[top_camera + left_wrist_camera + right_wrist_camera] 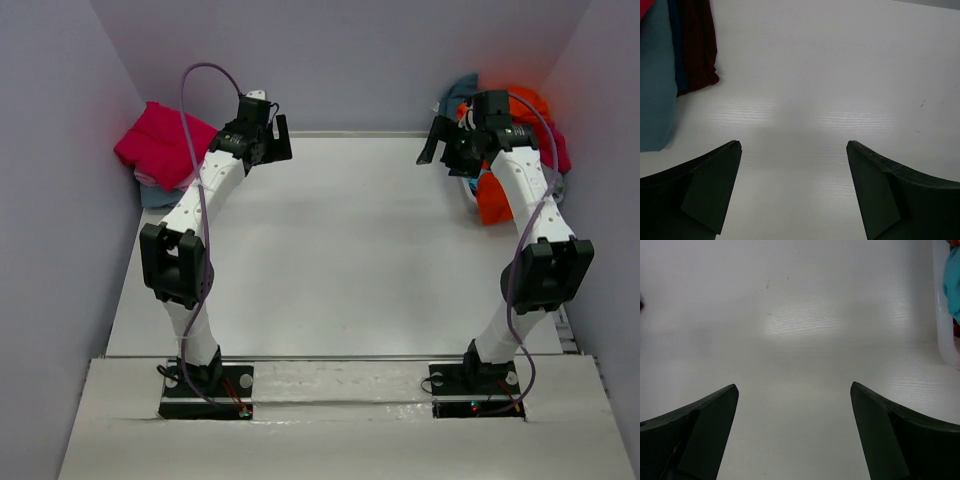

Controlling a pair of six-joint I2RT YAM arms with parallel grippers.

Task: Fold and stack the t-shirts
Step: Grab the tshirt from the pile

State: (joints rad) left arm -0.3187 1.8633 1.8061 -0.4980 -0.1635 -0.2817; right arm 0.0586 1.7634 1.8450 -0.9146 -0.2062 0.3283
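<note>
Right, both arms are reaching out to the far end of the white table (340, 260) and neither has anything in hand. Over the tabletop at eleven o'clock the left gripper (268, 138) hangs with its jaws spread fully wide, only bare surface between its fingers. At one o'clock the right gripper (442, 152) does the same, just as wide and just as empty.

Over at ten o'clock, tucked against the left wall (60, 200), sits a tidy stack of t-shirts (160, 148), magenta-red on top with pale pink and grey-blue edges showing underneath. The left wrist camera picks up grey-blue cloth (657, 75) and maroon cloth (697, 45) lying flat at ten o'clock, well apart from the fingertips.

At two o'clock there's a loose heap of t-shirts (493, 205), orange, teal and maroon, bunched in the far right corner behind the right arm. In the right wrist view a scrap of teal cloth (952, 280) shows at two o'clock inside a pale translucent tub (944, 340).

The tabletop is matt white with soft glare patches and a few tiny specks. Plain lavender-grey walls close in on three sides, back wall (350, 60) included, and a pale board (340, 385) carries the arm bases at six o'clock
</note>
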